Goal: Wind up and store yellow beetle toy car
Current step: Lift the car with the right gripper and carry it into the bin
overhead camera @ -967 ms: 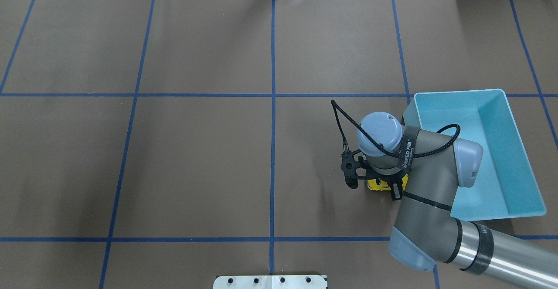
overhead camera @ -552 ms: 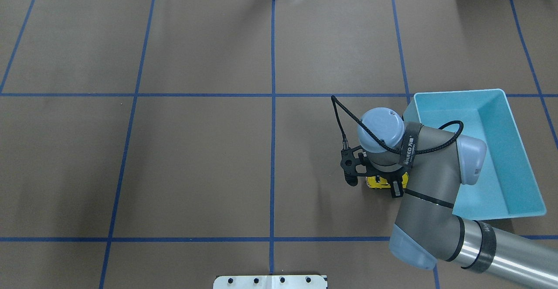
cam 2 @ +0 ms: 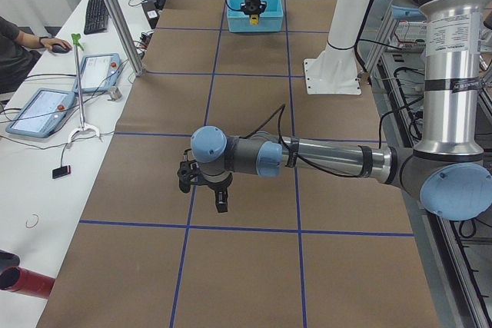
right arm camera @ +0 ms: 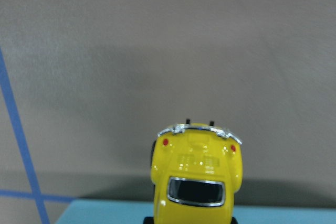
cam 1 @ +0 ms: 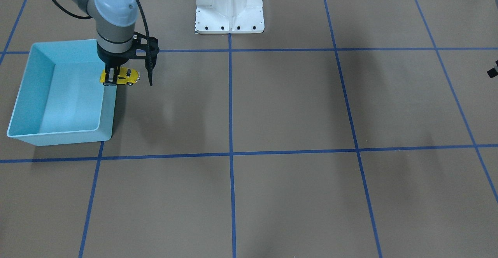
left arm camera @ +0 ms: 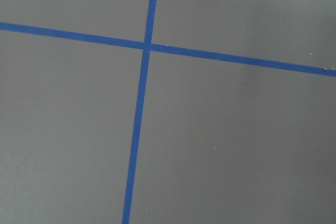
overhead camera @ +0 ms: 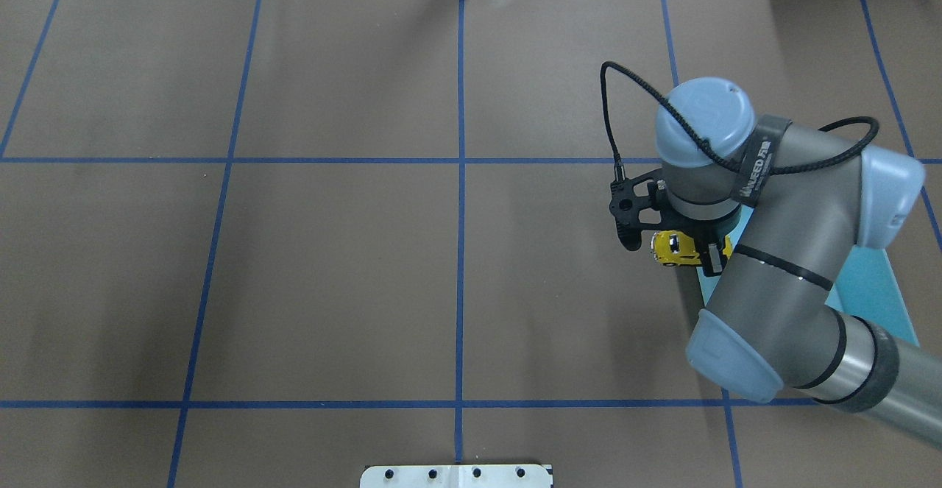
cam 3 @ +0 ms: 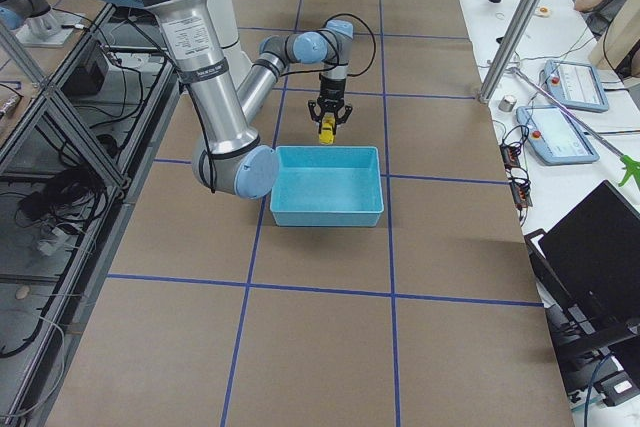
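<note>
The yellow beetle toy car (cam 1: 130,77) hangs in my right gripper (cam 1: 113,77), which is shut on its front half. It is held in the air at the near-side rim of the light blue bin (cam 1: 58,136), partly over the rim. In the overhead view the car (overhead camera: 671,246) shows under the right wrist, and my arm hides most of the bin (overhead camera: 872,282). The right wrist view shows the car's (right arm camera: 197,177) roof and bumper over the brown table, with the bin's edge below. My left gripper (cam 2: 209,191) shows only in the exterior left view; it is open.
The brown table cover is marked with a grid of blue tape (left arm camera: 139,108). The robot's white base plate (cam 1: 229,16) stands at the table's robot-side edge. My left arm (cam 2: 323,159) reaches low across the table's left end. A side desk with tablets (cam 2: 46,109) stands beyond it.
My right arm has risen and moved away from the robot's base toward the bin, carrying the car off the table up to the bin's rim.
</note>
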